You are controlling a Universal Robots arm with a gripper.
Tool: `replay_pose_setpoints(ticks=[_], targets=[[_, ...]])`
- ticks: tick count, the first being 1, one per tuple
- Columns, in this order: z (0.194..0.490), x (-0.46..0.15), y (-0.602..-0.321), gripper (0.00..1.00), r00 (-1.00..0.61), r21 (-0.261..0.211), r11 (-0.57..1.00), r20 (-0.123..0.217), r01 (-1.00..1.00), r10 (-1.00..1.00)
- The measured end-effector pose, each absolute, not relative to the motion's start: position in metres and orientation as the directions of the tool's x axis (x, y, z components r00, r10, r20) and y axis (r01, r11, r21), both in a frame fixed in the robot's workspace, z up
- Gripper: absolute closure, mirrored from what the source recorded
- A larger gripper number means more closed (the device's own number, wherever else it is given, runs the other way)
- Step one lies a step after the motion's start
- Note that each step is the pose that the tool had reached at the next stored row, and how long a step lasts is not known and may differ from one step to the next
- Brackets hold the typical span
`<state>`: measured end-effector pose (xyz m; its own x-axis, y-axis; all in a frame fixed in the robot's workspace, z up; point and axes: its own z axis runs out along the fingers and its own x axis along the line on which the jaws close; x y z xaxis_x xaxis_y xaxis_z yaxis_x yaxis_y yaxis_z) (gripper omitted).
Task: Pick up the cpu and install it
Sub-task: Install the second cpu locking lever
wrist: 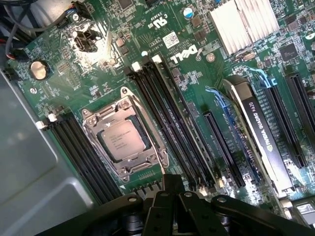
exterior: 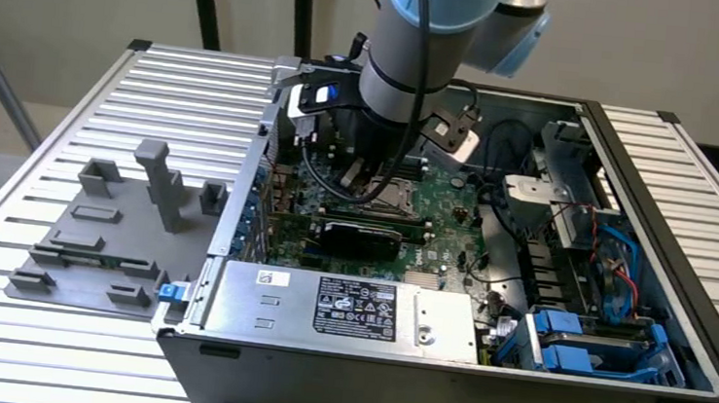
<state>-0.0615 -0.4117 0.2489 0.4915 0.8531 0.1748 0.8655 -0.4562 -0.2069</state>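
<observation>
- The cpu (wrist: 121, 140), a square silver-topped chip, lies flat in its socket (wrist: 125, 137), skewed to the wrist view's edges.
- Gripper (wrist: 172, 209) fingers together, empty, above the motherboard (wrist: 197, 78).

The arm (exterior: 416, 40) comes down steeply from the top of the exterior view, its grey tube-shaped forearm nearly upright, with a pale blue joint cap on the exterior view's right of it. A black cable runs down along the tube. Below the fingers' mount, the gripper (wrist: 170, 206) points straight down, its black fingers (wrist: 157, 219) drawn together, tips meeting, with nothing between them. The black linkage arms spread out either side of the fingers.
</observation>
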Motion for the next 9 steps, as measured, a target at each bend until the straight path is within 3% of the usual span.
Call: replay_pose_setpoints(ticks=[9], targets=[[0.2425,-0.0615,-0.409,0.89,0.489,-0.195,-0.456,0.182,0.868,0.853]])
